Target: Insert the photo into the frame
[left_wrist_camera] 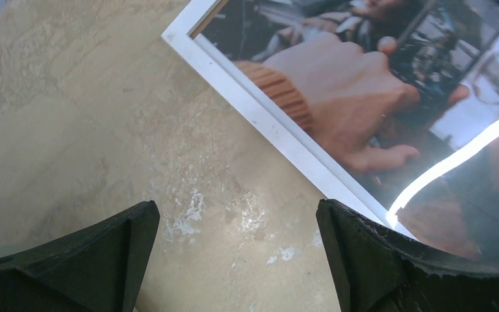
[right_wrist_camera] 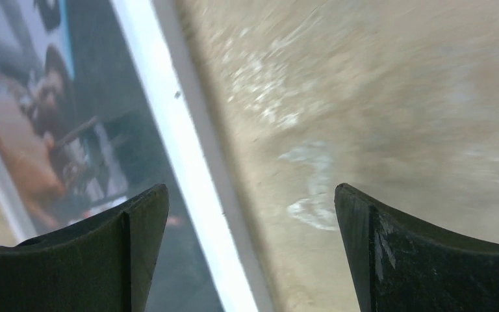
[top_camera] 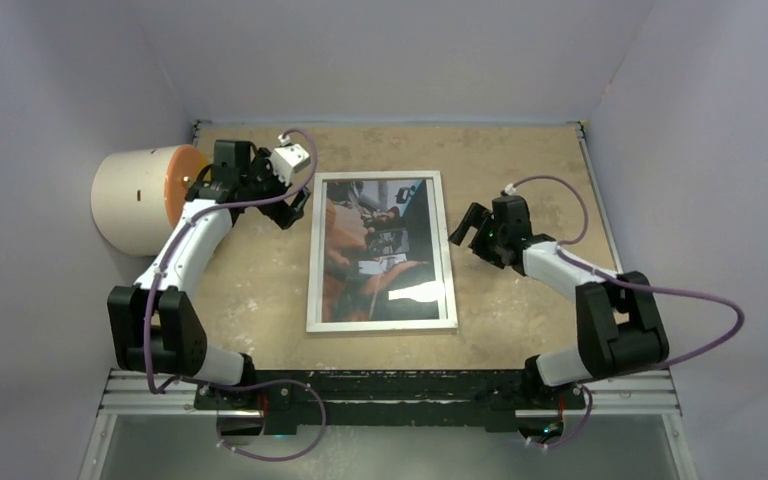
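Counting what is showing
One frame (top_camera: 312,255), one photo (top_camera: 380,250), one cream cylinder (top_camera: 135,200) and two arms (top_camera: 185,245) (top_camera: 560,265) are appearing in view.

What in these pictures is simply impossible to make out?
1. Top view: whether the photo lies under the glass of the frame or on it; too small to tell.
2. Top view: the cream drum, partly covered by the left arm; what it is, unclear.
3. Left wrist view: glare whites out a strip of the photo; the picture's edge cuts off the rest.
4. Right wrist view: blur smears the photo's details.
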### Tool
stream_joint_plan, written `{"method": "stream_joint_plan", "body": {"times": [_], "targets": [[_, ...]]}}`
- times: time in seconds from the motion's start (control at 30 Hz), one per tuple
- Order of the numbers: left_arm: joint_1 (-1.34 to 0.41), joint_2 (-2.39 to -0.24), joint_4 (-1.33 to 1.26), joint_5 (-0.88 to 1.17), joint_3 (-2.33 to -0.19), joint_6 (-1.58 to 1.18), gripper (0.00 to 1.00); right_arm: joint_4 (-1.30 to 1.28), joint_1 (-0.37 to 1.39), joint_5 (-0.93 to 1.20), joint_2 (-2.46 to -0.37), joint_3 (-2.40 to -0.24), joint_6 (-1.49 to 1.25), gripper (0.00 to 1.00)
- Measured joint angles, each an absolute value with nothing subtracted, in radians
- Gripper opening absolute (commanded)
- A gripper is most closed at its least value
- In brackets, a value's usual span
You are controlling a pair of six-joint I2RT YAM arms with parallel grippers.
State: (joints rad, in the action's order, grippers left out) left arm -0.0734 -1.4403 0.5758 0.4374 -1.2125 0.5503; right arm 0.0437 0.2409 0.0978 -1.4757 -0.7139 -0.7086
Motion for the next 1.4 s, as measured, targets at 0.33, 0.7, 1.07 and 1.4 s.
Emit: {"method": "stream_joint_plan", "body": {"times": [0.33, 0.7, 1.07, 1.4], "targets": [[-0.035, -1.535, 0.125, 0.282, -0.860, 0.365, 1.00, 0.339, 0.239, -0.567, -1.184, -0.502, -0.489, 0.99], [-0.007, -1.642, -0.458, 0.211, -0.612, 0.213, 1.00, 1.015, 0.225, -0.800, -1.365, -0.226, -0.247, 0.99], [-0.010, -1.633, -1.107, 0.228, -0.244, 0.154, 1.00, 1.448, 0.221, -0.653, -1.533, -0.099, -0.094, 0.99], [-0.021, -1.630, -1.238, 0.222, -0.245, 0.171, 1.00, 1.383, 0.113, -0.459, -1.591, -0.265, -0.080, 0.99]]}}
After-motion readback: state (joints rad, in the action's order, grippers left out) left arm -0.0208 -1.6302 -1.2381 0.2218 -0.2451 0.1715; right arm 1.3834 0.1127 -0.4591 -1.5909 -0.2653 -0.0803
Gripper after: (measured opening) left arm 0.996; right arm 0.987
